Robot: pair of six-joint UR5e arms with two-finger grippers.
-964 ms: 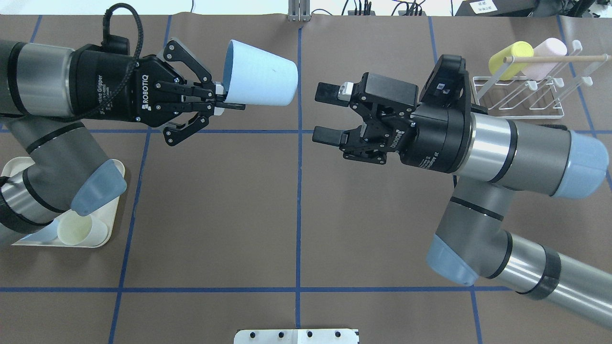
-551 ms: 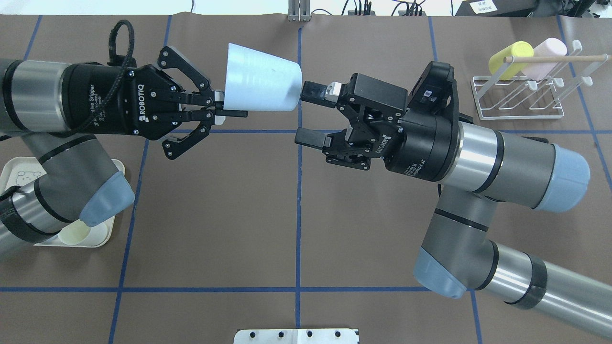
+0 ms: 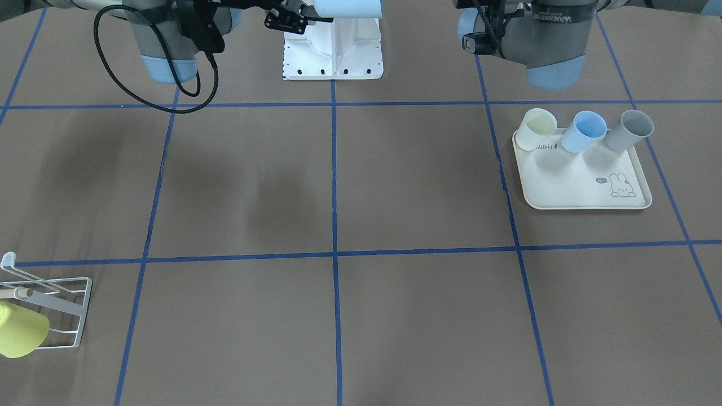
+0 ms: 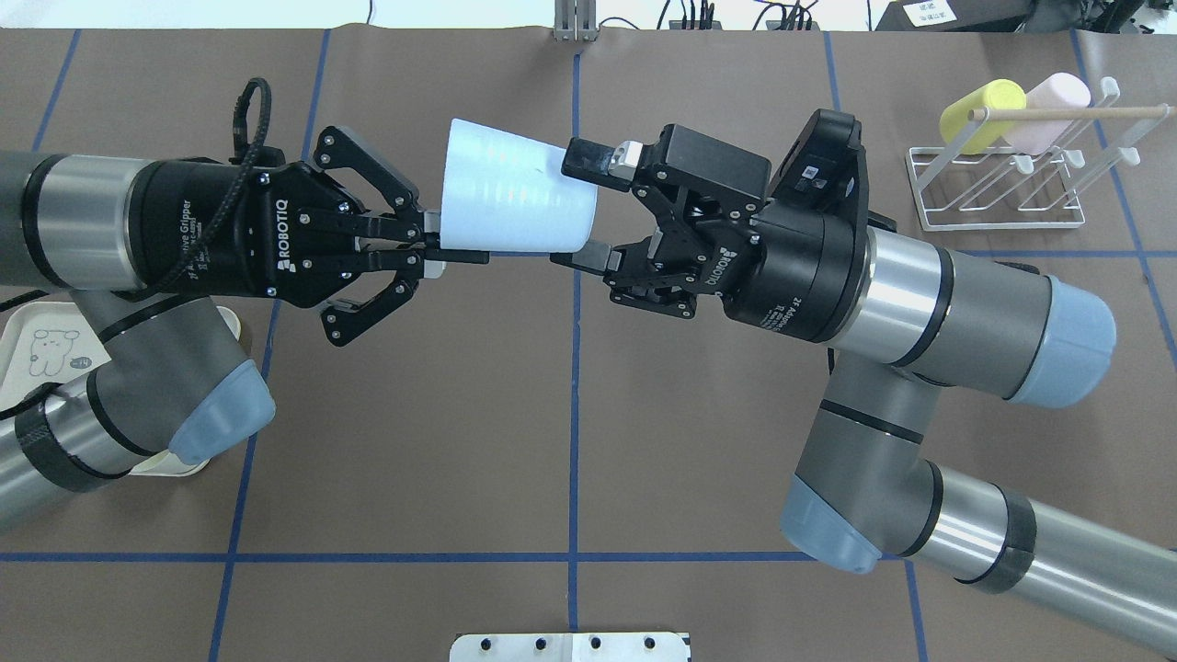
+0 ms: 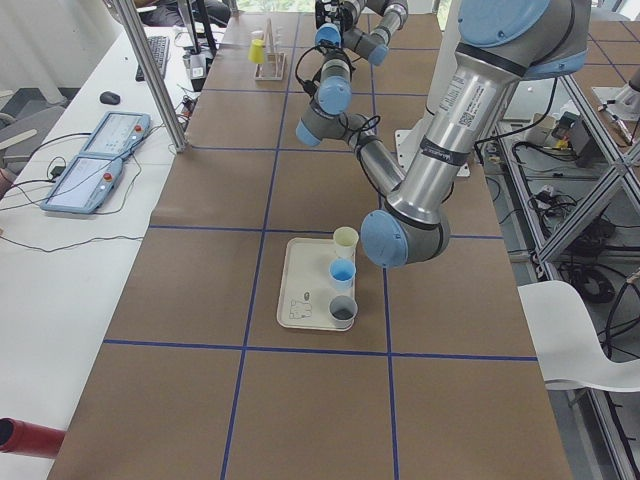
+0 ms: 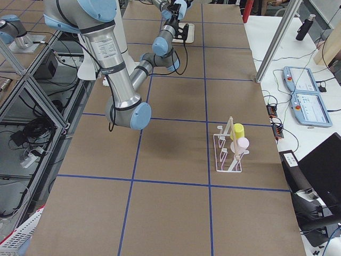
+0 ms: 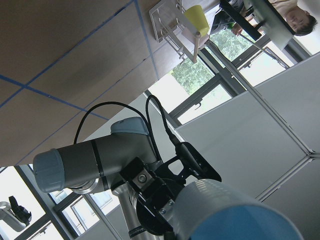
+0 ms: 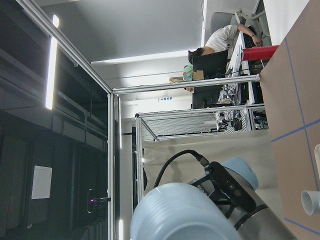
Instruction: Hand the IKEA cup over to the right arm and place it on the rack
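The pale blue IKEA cup (image 4: pixel 515 198) hangs on its side above the table's middle, its base toward the right arm (image 4: pixel 929 294). My left gripper (image 4: pixel 451 256) is shut on the cup's rim. My right gripper (image 4: pixel 586 207) is open, one finger above and one below the cup's base, close to its wall. The cup fills the bottom of both wrist views (image 7: pixel 225 215) (image 8: pixel 180 212). The white wire rack (image 4: pixel 1002 188) stands at the far right and carries a yellow cup (image 4: pixel 982 112) and a pink cup (image 4: pixel 1048 108).
A cream rabbit-print tray (image 3: pixel 586 180) on my left side holds a cream cup (image 3: pixel 536 128), a blue cup (image 3: pixel 584 131) and a grey cup (image 3: pixel 629 129). The rack (image 3: pixel 51 310) sits near the table's far edge. A person sits beyond the table in the wrist views.
My right gripper has moved in toward the cup, and its fingers now straddle the base. The left arm has carried the cup slightly right and nearer to me.
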